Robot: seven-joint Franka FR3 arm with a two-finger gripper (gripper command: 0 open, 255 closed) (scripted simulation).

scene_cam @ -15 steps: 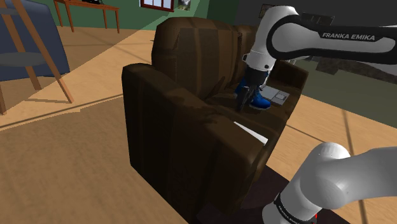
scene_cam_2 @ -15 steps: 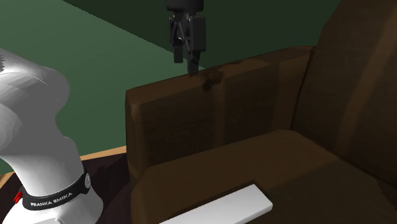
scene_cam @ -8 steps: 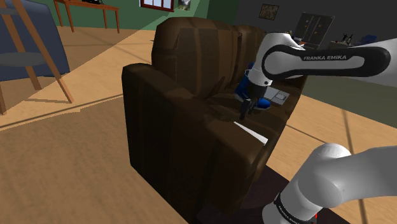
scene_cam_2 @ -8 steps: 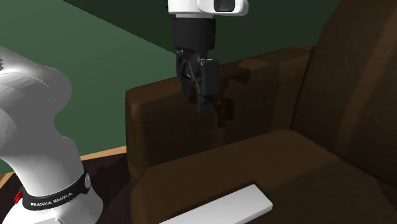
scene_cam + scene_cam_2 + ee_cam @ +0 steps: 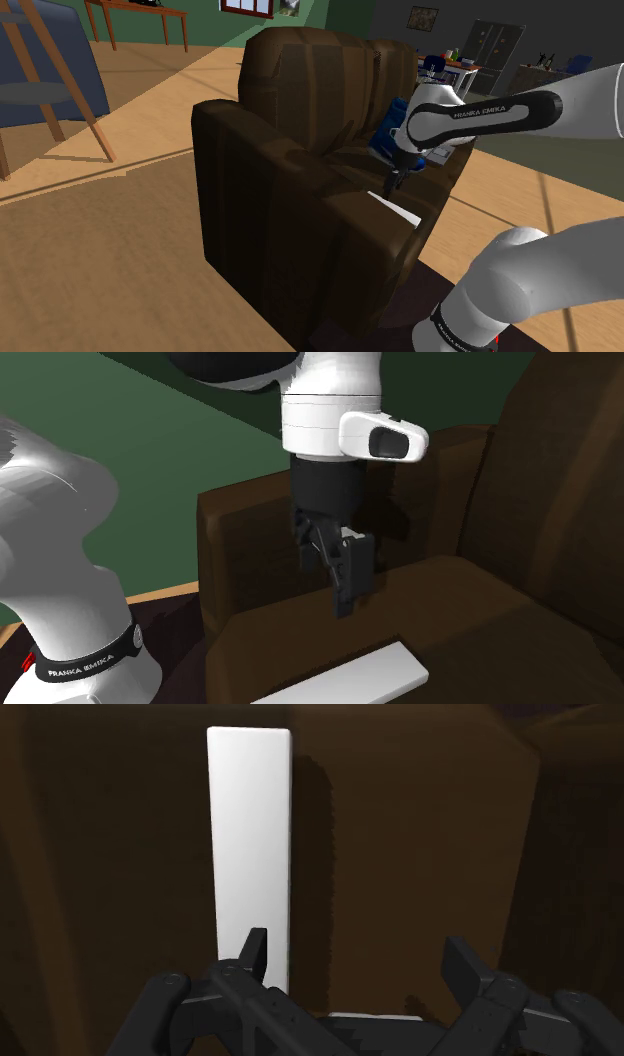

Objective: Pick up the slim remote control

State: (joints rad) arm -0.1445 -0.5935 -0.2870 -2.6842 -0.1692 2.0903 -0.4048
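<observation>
The white remote point(image 5: 250, 854) lies flat on the brown sofa point(image 5: 270, 190) seat, not yet grasped, while the gripper point(image 5: 345, 597) hovers close above its end with fingers apart, so centring, lowering, closing and lifting remain.

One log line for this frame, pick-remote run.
phase: pre-grasp | gripper: open, empty | remote: white, flat on armchair seat, untouched, off-centre between the jaws
</observation>
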